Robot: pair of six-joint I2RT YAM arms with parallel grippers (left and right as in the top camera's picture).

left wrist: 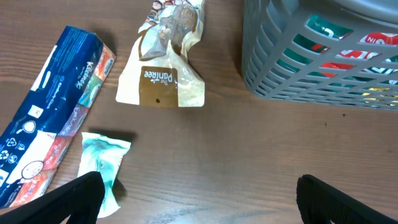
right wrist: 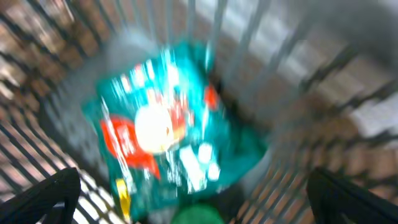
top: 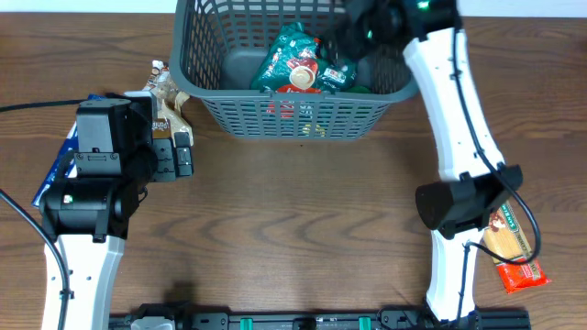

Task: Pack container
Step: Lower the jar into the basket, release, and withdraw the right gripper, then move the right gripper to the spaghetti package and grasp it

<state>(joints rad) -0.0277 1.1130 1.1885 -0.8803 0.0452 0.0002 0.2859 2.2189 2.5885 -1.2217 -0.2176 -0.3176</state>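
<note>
The dark grey slotted container (top: 248,115) stands at the back centre and holds green snack packets (top: 295,57). My right gripper (top: 341,41) is open and empty above the packets inside it. The right wrist view is blurred; it shows a green packet (right wrist: 168,124) on the container floor (right wrist: 298,68) between my open fingers (right wrist: 196,208). My left gripper (top: 183,151) is open and empty over the table. In the left wrist view, its fingers (left wrist: 199,205) frame bare wood, with a small mint packet (left wrist: 102,165) at the left finger and the container (left wrist: 280,62) at the upper right.
A beige bread packet (left wrist: 163,68) lies left of the container, also in the overhead view (top: 165,92). A long blue packet (left wrist: 50,124) lies at the far left (top: 55,170). An orange packet (top: 515,246) lies at the right, by the right arm's base.
</note>
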